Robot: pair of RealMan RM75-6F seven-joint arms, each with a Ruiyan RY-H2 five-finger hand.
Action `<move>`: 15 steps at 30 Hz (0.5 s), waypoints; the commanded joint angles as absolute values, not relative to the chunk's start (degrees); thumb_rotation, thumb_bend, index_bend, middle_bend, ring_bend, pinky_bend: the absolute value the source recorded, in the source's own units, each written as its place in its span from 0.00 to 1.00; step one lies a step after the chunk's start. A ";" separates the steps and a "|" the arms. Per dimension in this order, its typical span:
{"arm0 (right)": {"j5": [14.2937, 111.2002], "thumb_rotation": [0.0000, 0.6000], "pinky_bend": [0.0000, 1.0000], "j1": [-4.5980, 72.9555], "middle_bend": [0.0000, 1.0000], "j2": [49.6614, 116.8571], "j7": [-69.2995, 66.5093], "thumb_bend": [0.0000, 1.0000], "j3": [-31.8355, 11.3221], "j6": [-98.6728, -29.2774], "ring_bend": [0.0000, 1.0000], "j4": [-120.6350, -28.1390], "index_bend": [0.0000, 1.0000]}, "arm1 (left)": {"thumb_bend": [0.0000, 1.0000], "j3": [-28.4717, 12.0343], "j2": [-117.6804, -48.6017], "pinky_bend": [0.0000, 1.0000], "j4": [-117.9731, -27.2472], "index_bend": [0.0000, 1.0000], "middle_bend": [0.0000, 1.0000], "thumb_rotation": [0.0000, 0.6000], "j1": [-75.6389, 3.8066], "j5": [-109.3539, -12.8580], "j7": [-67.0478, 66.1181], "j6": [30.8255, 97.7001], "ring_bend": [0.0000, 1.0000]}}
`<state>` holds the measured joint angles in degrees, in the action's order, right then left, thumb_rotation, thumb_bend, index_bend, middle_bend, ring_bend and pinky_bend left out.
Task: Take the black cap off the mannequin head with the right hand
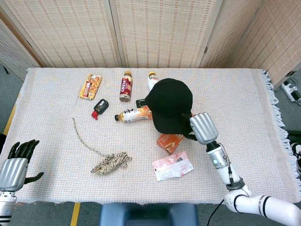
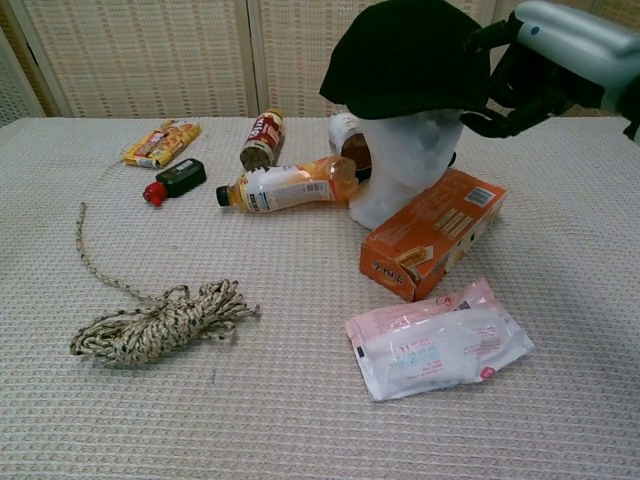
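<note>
Where the head view looks down on the worktop (image 1: pixel 56 141), the black cap (image 1: pixel 170 104) sits near the middle, a little toward the far edge, covering the mannequin head beneath it. The right hand (image 1: pixel 201 128) is pressed against the cap's right near side, over the brim; its fingers are hidden behind its silver back, so whether they clamp the brim cannot be told here. An orange box (image 1: pixel 170 141) lies just near of the cap and a pink packet (image 1: pixel 172 166) nearer the front edge. The right third of the worktop, out to the fringed right edge, is open cloth. Bottles (image 1: pixel 125 86), a snack bar (image 1: pixel 90 86) and a coiled rope (image 1: pixel 111 163) fill the left middle. The left hand (image 1: pixel 15 162) hangs off the front left corner, fingers spread, holding nothing.

In the chest view, the cap (image 2: pixel 405 60) rests on the white mannequin head (image 2: pixel 410 160), which stands touching the orange box (image 2: pixel 432 233). The right hand (image 2: pixel 540 70) meets the cap's right side, its dark fingers (image 2: pixel 500 105) curled at the brim, touching it; a firm grip is not plain. Open cloth lies along the front edge between rope (image 2: pixel 160 320) and packet (image 2: pixel 437 340).
</note>
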<state>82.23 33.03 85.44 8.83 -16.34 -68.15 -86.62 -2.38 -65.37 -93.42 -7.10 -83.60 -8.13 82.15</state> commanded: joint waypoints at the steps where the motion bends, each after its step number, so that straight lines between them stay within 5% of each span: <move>1: 82.26 1.00 1.00 33.35 0.94 86.04 7.84 0.55 -16.18 -68.70 1.00 -85.61 0.56 | 0.06 -2.33 -65.32 0.10 -93.39 0.13 0.13 1.00 -7.09 -83.56 -7.92 82.06 0.13; 7: 82.45 1.00 1.00 32.64 0.96 86.95 3.76 0.77 -16.62 -72.13 1.00 -84.11 0.68 | 0.06 -2.29 -65.23 0.10 -93.39 0.13 0.13 1.00 -7.20 -83.68 -7.67 81.92 0.13; 15: 79.46 1.00 1.00 32.13 0.97 87.28 -0.49 0.82 -19.85 -75.32 1.00 -82.61 0.70 | 0.06 -2.10 -65.15 0.10 -93.96 0.13 0.13 1.00 -7.73 -83.87 -8.20 81.03 0.12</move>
<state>80.02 32.12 87.16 -0.08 -19.39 -75.08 -82.97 -2.16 -65.17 -93.88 -7.67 -83.83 -8.12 81.11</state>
